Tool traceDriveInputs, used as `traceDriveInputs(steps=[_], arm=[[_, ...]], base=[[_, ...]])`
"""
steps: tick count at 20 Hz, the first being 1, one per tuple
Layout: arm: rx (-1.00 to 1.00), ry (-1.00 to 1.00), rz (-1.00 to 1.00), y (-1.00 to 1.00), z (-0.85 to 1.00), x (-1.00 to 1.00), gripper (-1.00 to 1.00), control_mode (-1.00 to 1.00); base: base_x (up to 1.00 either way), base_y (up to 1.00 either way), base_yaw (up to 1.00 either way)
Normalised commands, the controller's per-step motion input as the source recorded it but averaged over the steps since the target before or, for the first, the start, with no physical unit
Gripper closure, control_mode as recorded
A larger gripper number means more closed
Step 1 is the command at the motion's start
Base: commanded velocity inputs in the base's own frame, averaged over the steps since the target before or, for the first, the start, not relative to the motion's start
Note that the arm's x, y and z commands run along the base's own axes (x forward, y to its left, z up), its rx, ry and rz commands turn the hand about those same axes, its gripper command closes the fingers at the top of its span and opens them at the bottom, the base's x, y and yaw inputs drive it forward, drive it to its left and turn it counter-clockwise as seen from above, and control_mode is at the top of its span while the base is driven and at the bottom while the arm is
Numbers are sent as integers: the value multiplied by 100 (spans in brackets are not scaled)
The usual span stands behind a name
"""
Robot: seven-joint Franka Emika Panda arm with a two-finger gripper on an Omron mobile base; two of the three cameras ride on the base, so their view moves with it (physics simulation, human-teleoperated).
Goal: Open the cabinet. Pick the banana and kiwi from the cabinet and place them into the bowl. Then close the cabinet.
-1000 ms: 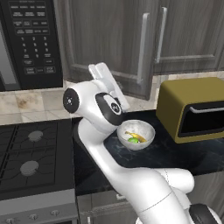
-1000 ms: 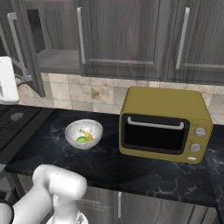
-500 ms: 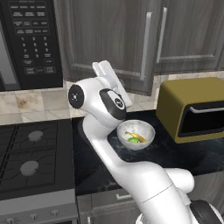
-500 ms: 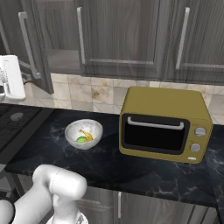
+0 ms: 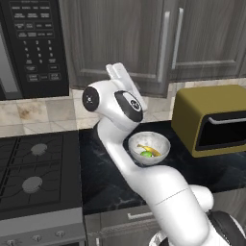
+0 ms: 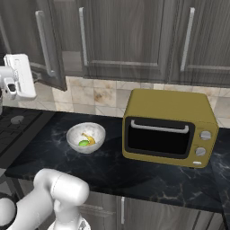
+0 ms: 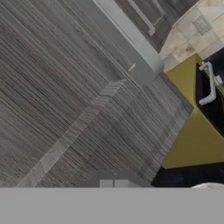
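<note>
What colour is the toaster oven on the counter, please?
Olive-yellow with a black door; the toaster oven shows best in the right base view.

One white bowl (image 6: 86,137) sits on the tabletop (image 6: 134,173) — inside it one banana (image 6: 89,139) and one kiwi (image 6: 83,143). One olive toaster oven (image 6: 168,128), one black microwave (image 5: 33,45) and one stove (image 5: 33,175) — two burners visible.

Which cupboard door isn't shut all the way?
The left door of the cabinet, the one next to the robot's hand. It swings out from the front, with a gap showing the inside. The other doors lie flat and closed.
</note>
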Motion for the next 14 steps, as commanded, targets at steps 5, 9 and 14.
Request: traceDriveInputs(steps=[5,9,14], arm=[[0,0,0,-18,0,46,100,-100],[0,0,0,-18,0,43,100,-100],[0,0,0,-17,0,42,100,-100]], base=[[0,0,0],[0,0,0],[0,0,0]])
